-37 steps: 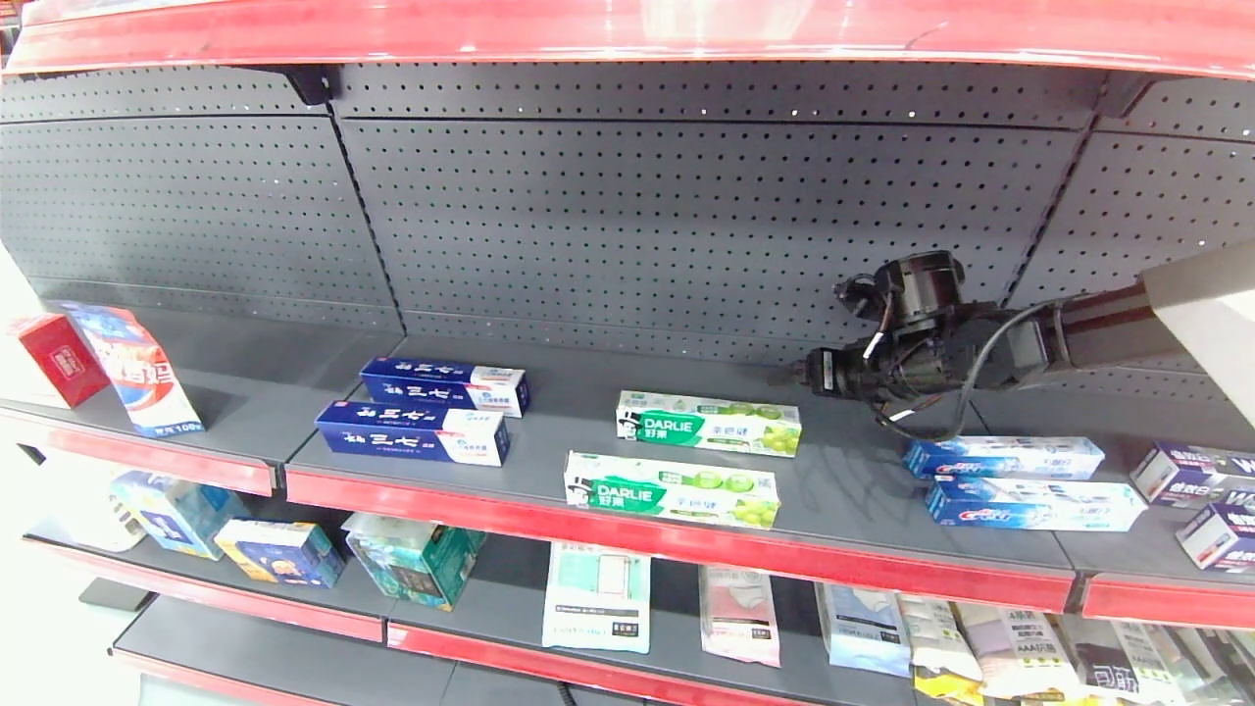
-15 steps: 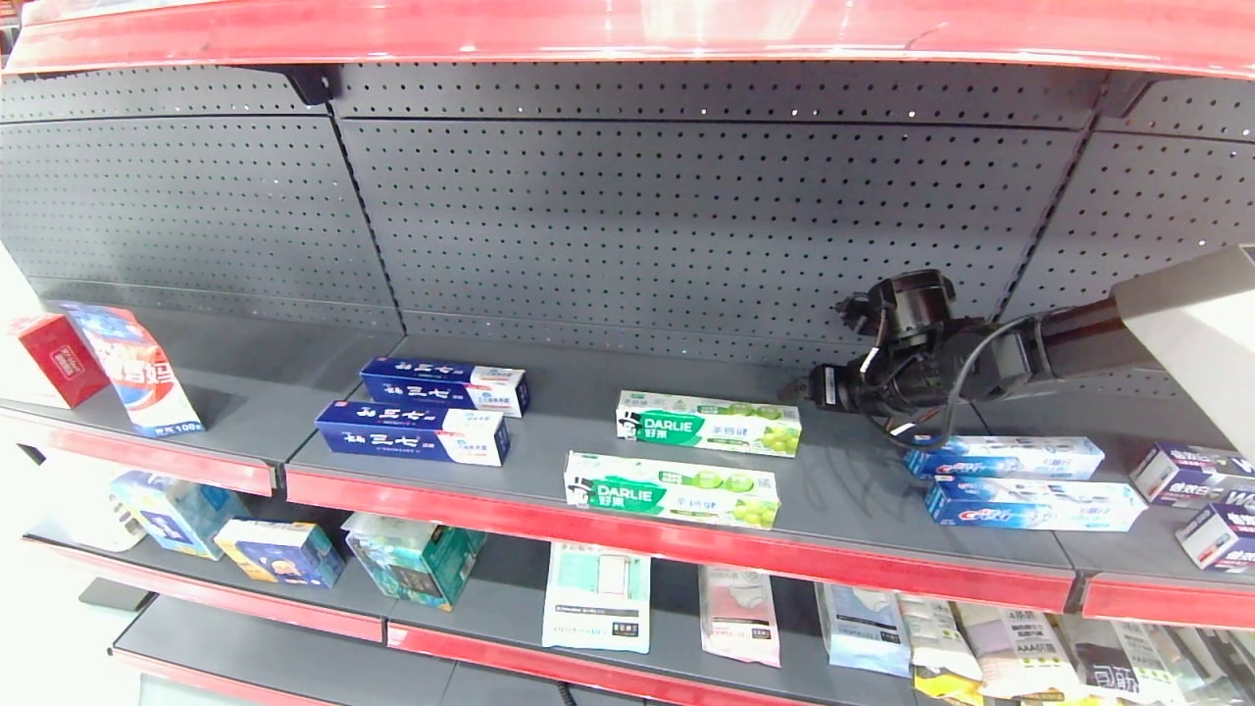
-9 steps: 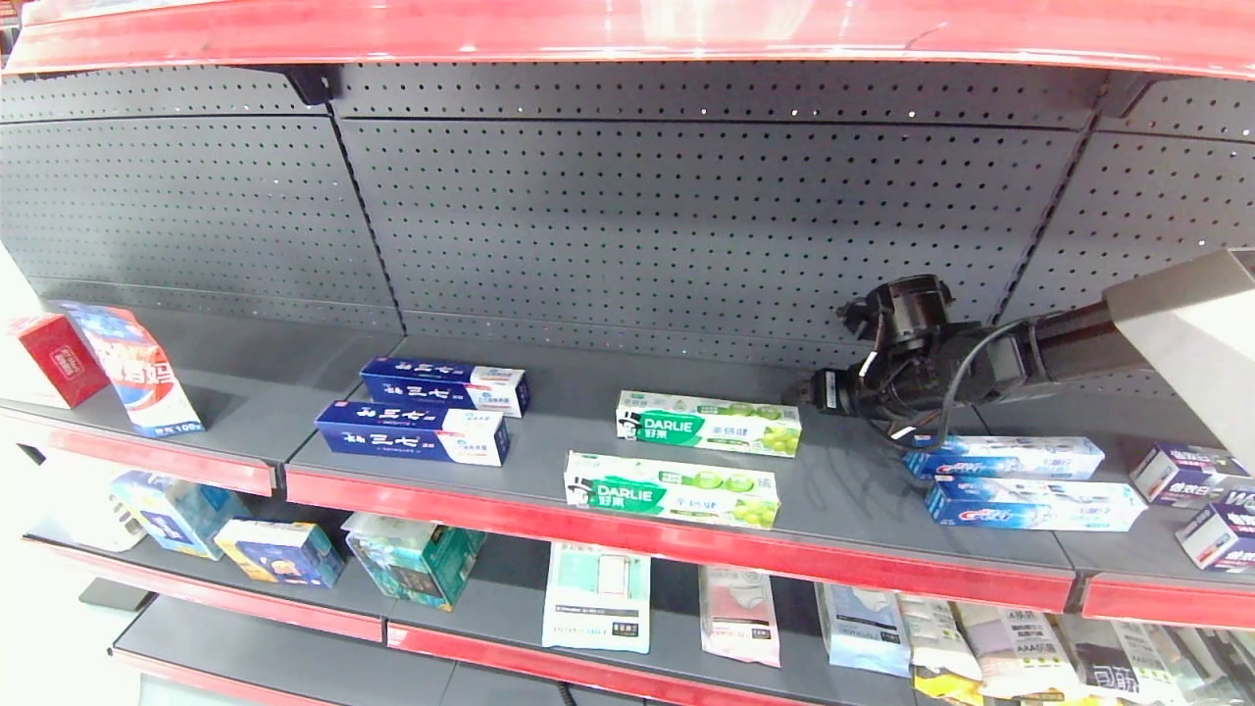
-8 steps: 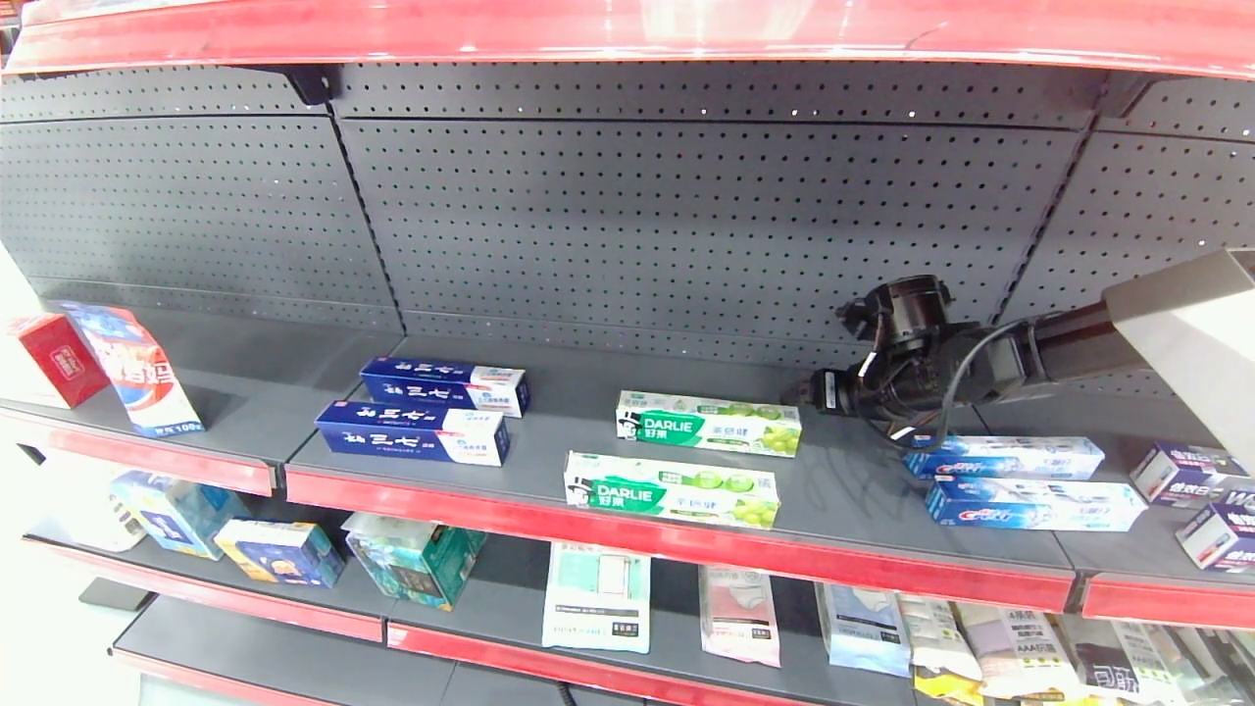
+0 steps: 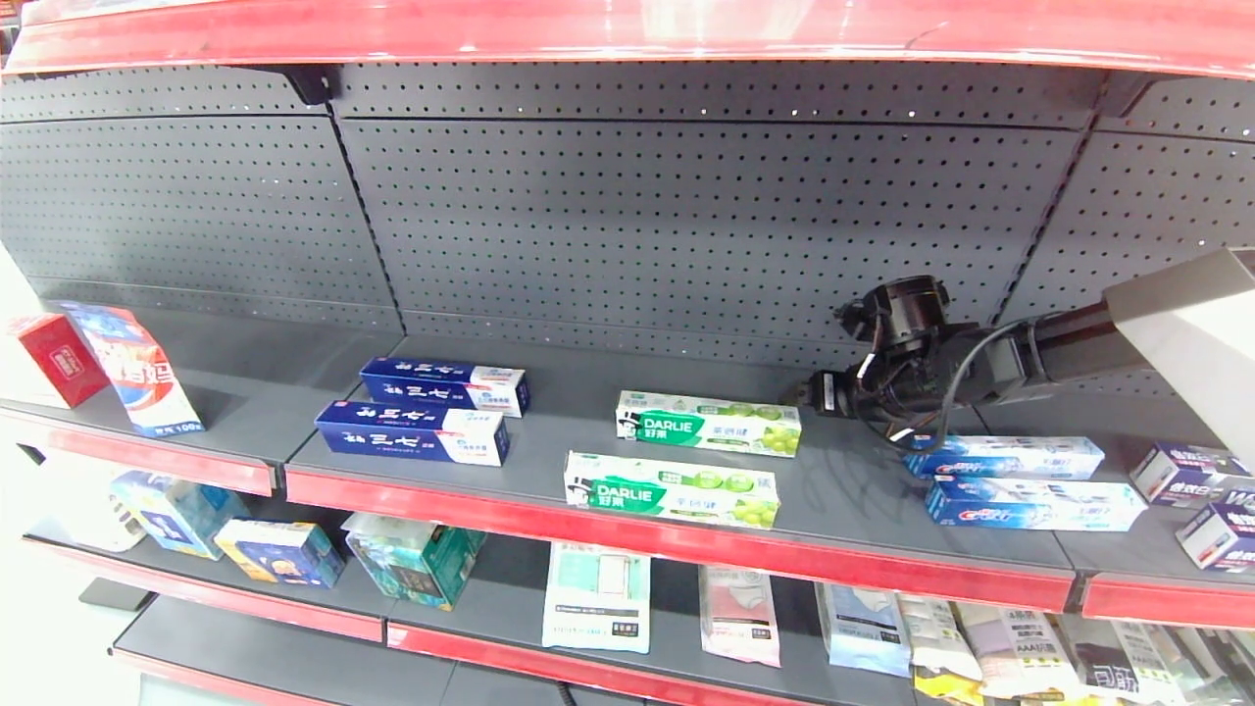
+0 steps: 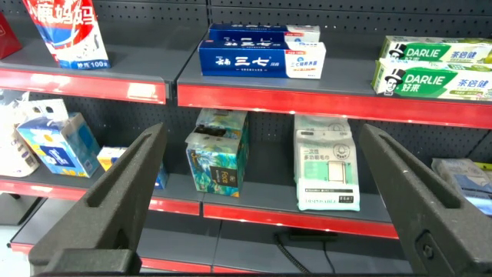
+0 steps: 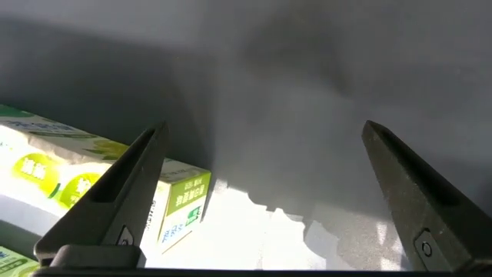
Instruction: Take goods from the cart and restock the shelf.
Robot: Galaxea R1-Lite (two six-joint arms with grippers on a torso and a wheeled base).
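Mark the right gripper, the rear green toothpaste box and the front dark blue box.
right gripper [image 7: 261, 132], right wrist view, midway between its fingertips.
rear green toothpaste box [image 5: 708, 424], head view, middle of its face.
front dark blue box [image 5: 412, 432], head view, middle of its face.

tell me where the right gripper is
In the head view the right gripper hangs over the toothpaste shelf on the right side, at the right end of the rear green toothpaste box, left of the rear blue box.

Shop: red-edged pegboard shelf [image 5: 677, 534] stocked with boxed toothpaste [image 5: 671, 488], packaged goods below
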